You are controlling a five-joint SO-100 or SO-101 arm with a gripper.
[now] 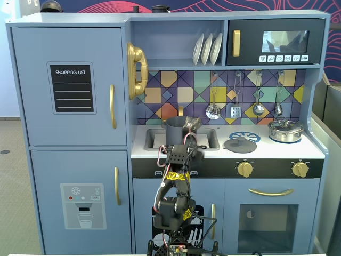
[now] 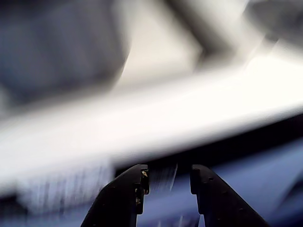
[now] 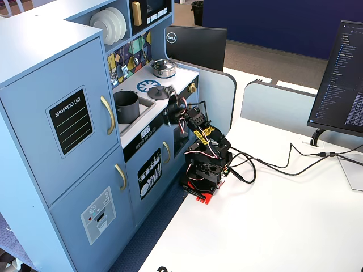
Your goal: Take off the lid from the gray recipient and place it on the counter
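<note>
The gray recipient (image 1: 176,130) stands uncovered in the recessed sink (image 1: 152,140); it also shows in a fixed view (image 3: 126,106). The dark-gray lid (image 1: 240,144) lies flat, knob up, on the white counter (image 1: 266,151), just in front of the blue burner ring (image 1: 246,136). My gripper (image 1: 191,125) is raised at the counter's front edge, beside the pot's right side and left of the lid. In the wrist view my gripper (image 2: 169,172) is open with nothing between the jaws; the background there is blurred.
A shiny silver pot with its lid (image 1: 285,130) sits at the counter's right end. Utensils (image 1: 236,109) hang on the tiled back wall. Two gold knobs (image 1: 245,169) sit below the counter edge. The arm's base (image 3: 204,167) and cables rest on the white table.
</note>
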